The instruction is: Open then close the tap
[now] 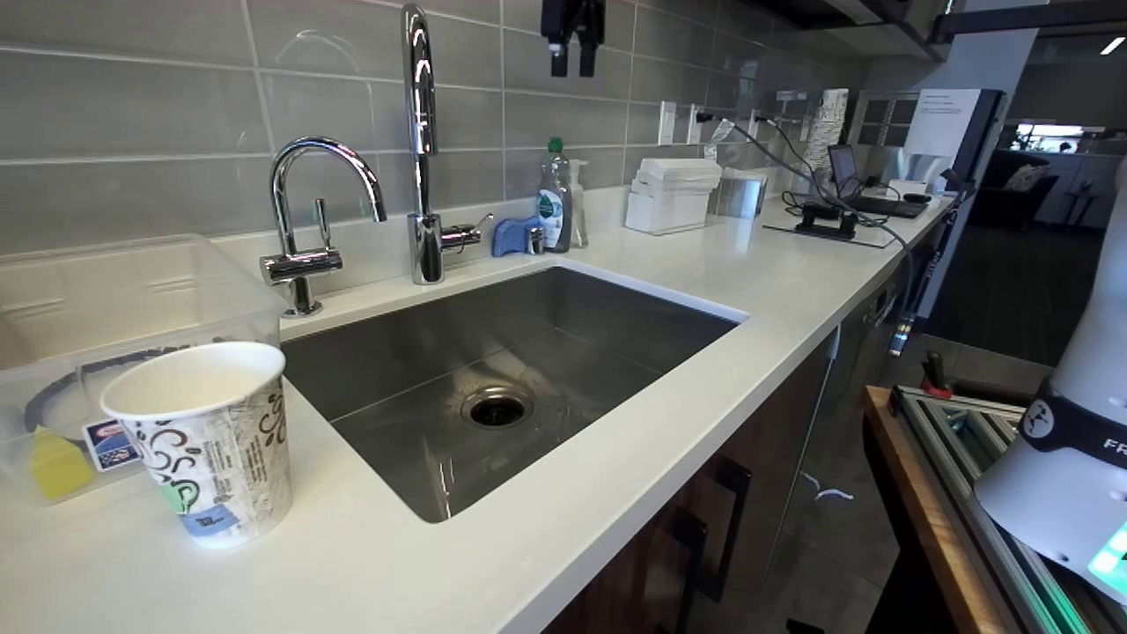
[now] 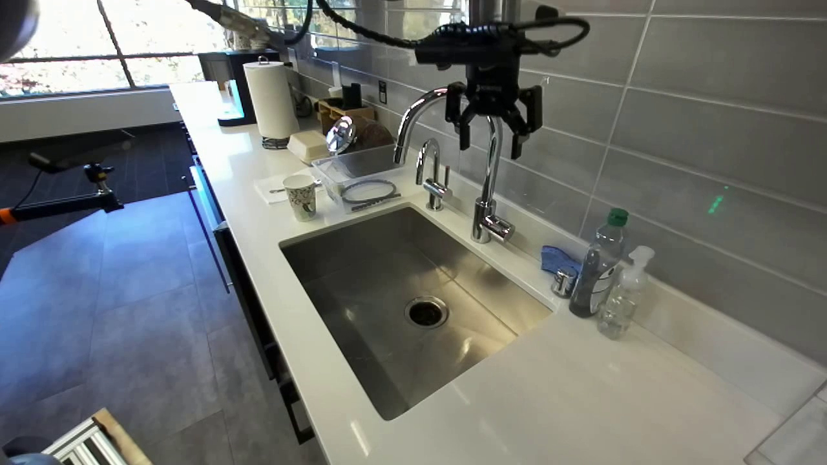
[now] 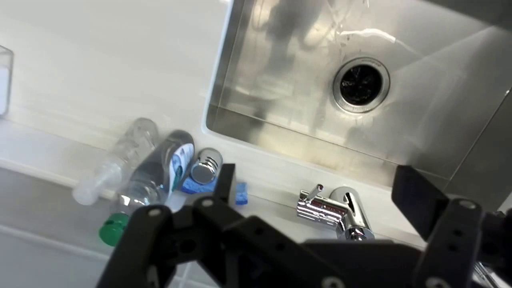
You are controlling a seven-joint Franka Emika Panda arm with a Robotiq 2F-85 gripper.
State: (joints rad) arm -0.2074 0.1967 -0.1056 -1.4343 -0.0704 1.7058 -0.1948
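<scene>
Wrist view: the fingers [image 3: 418, 202] stand spread, presumably to admit the lever [image 3: 314, 193] at ten o'clock on the tap [image 3: 355, 214].

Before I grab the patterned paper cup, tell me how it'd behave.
The paper cup looks thin-walled, so it would likely dent when squeezed. Its base is narrower than its rim, so a high push might tip it.

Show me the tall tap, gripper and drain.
Tall tap [image 1: 422, 183]: in an exterior view, slim stem.
Gripper [image 2: 490, 146]: in an exterior view, midway between fingertips.
Drain [image 3: 361, 85]: in the wrist view, dark opening.
</scene>
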